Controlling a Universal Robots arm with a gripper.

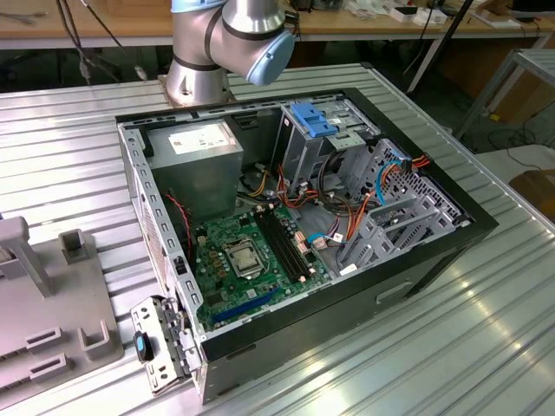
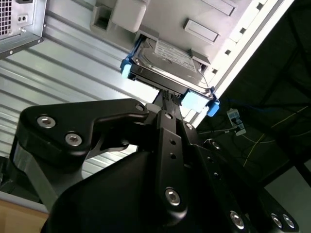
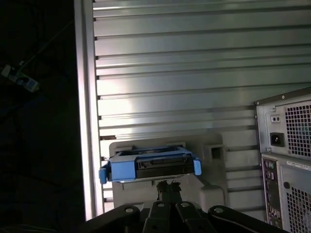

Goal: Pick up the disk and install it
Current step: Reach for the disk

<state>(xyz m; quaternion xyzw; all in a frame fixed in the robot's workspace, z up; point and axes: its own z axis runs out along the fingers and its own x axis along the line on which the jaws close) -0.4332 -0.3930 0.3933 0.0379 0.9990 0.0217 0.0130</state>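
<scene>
**Gripper [image 2: 166,99] at the edge of the disk [image 2: 167,63]**

In both wrist views the gripper [image 3: 168,186] sat right against the disk's [image 3: 160,165] near edge; whether it was clamped could not be told. Just ahead of it, the disk stood upright in a pale grey holder [image 3: 210,191] on the ribbed metal table [image 3: 170,73]. The computer case [image 3: 291,145] stood off to one side.

White label [image 2: 171,52] on the disk [image 2: 150,64], white sticker [image 1: 198,139] on the power supply [image 1: 195,173], print unreadable
</scene>
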